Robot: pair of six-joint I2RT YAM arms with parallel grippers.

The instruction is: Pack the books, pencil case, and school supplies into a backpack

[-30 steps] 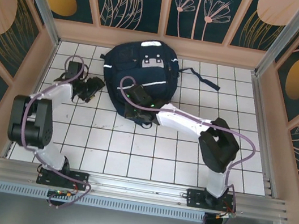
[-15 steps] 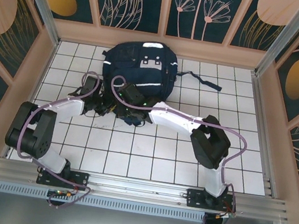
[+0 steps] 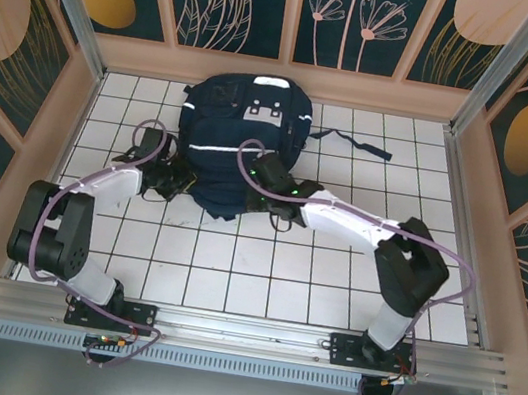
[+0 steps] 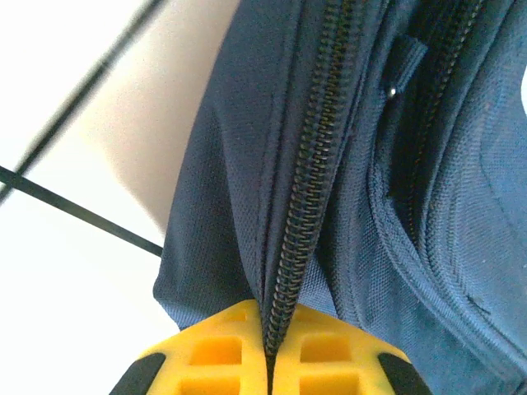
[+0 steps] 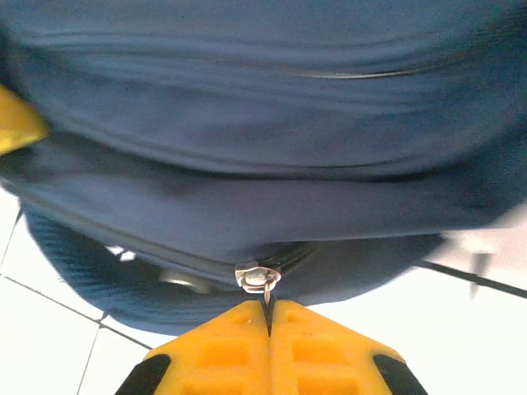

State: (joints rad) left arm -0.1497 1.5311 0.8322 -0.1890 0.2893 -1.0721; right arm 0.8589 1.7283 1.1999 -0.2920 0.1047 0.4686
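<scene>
Backpack (image 3: 239, 133) seam newly pinched by left gripper (image 4: 268, 350); right gripper (image 5: 269, 322) stays clamped on zipper pull (image 5: 257, 277).

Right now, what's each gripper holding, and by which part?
Both are shut on the backpack: the left gripper pinches its zipper seam, and the right gripper pinches the metal zipper pull.

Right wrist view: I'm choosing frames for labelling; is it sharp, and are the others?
Right wrist: backpack fabric motion-blurred, zipper pull fairly crisp. Left wrist: zipper teeth sharp, table blown out white and soft. Top external: evenly lit, sharp throughout.
</scene>
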